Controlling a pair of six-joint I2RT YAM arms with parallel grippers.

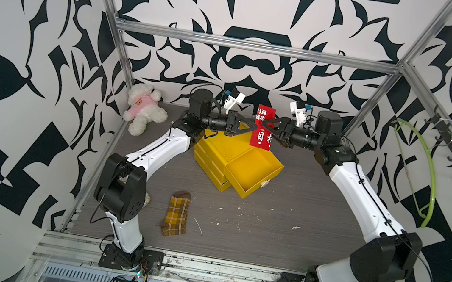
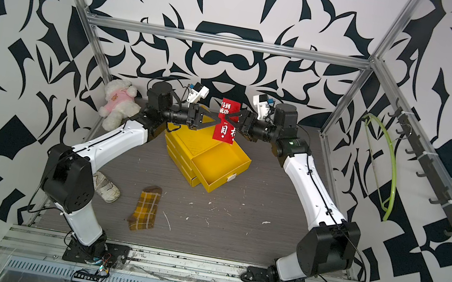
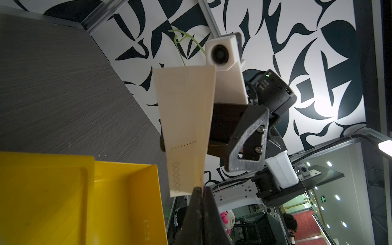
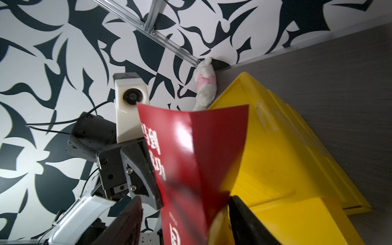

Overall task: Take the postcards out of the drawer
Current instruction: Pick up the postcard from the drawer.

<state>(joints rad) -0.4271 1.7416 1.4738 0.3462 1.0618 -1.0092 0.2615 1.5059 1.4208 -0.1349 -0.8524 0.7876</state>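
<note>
Postcard point(image 1: 263, 128): red face, white Chinese characters; cream reverse.
Drawer unit point(image 1: 219, 147): yellow throughout.
Sock point(image 1: 176, 214): yellow-brown plaid, brown cuff.
Plush toy point(image 1: 142, 108): white, pink shirt.
Tabletop point(image 1: 279, 239): grey wood grain.
Walls point(image 1: 257, 12): black-and-white abstract pattern.

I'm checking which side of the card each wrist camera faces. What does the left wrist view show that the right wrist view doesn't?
Left wrist only: the postcard's cream back with a row of circles, the green hanger, the right arm's camera. Right wrist only: the card's red face with white characters, the plush toy, the left arm's camera. Both: the postcard itself, the yellow drawer unit and grey table.
</note>
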